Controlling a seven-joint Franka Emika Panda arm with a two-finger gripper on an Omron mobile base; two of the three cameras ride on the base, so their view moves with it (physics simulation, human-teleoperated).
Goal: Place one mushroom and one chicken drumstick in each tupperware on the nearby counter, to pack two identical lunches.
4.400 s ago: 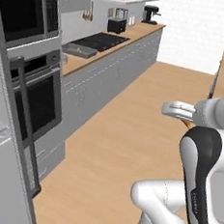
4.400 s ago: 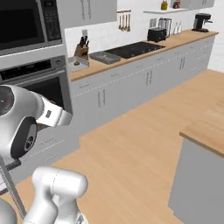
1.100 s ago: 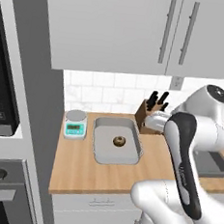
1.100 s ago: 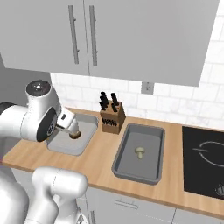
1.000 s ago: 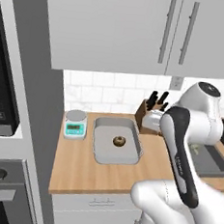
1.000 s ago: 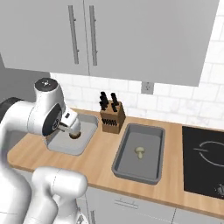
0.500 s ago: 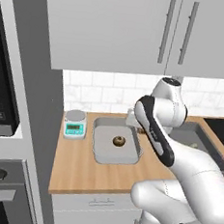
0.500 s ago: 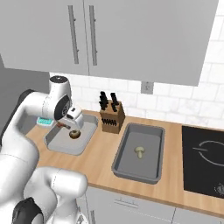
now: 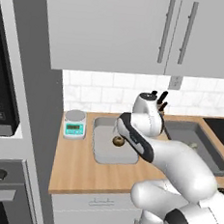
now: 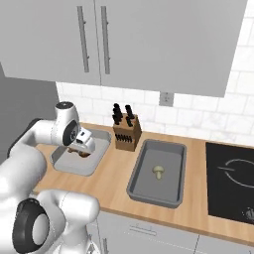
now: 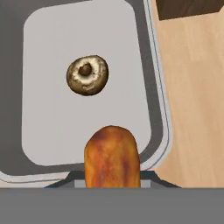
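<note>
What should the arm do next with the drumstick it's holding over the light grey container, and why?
Probably lower a little and open the jaws. The chicken drumstick is gripped over the near part of the light grey tupperware, whose floor there looks bare. A mushroom already lies farther in, apart from the drumstick, so releasing here should complete that pairing without landing on it.

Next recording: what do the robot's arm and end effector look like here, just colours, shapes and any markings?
The arm is made of glossy white, rounded, tube-like segments joined by dark grey to black bands at the joints. One joint cap is a round white disc with a dark centre. The end effector sits in a blocky white housing. No cables or lettering can be made out.
</note>
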